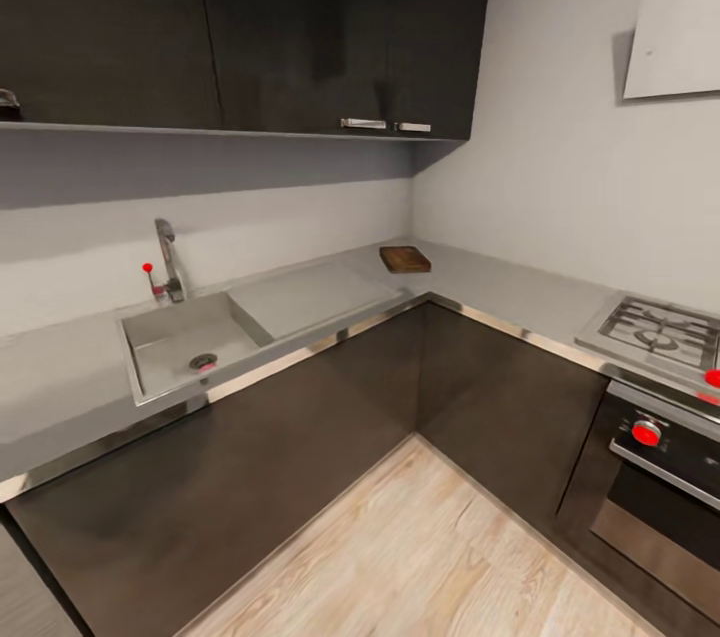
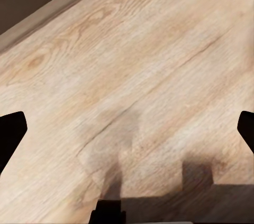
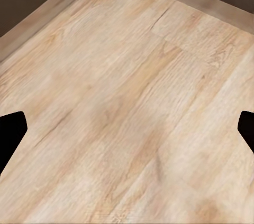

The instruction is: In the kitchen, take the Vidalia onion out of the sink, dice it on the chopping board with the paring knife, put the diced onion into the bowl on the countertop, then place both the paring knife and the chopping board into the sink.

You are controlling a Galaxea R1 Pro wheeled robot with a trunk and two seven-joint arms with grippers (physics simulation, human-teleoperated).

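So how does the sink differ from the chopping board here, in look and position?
The sink is a pale steel basin sunk into the countertop, while the chopping board is a dark brown wooden slab lying on top of it. The sink looks far larger than the board. The sink sits under the tap; the board lies back in the counter's corner. Both are rectangular.

This is a home kitchen. A grey countertop runs in an L shape over dark cabinets. At the left it holds a steel sink with a chrome tap. At the right stand a gas hob and an oven with red knobs. Dark wall cupboards hang above, and the floor is pale wood.
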